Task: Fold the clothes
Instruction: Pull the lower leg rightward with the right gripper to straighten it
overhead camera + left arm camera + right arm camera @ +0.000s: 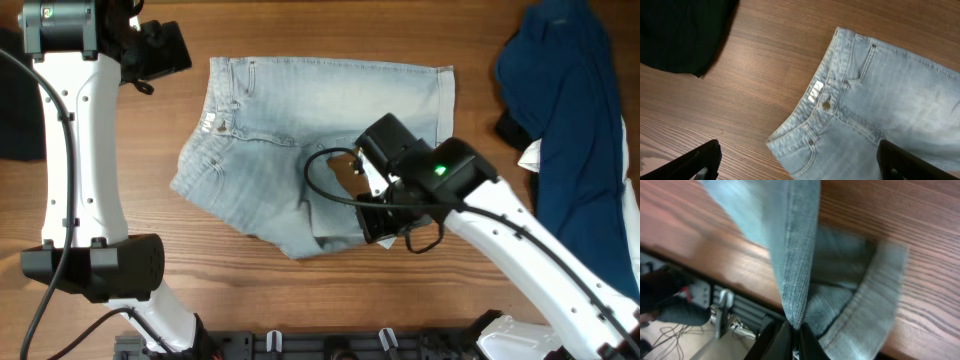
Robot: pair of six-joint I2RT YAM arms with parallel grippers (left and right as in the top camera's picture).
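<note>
Overhead: the denim shorts (300, 150) lie on the wooden table (250, 300), waist leftward; the right gripper (372, 228) is at the lower leg cuff, the left gripper (165, 55) beside the waist corner

Left wrist: fingers (695, 162) spread wide over the waistband's metal button (826, 105)

Right wrist: fingers (782, 340) pinch a raised cuff fold (795, 255)
</note>
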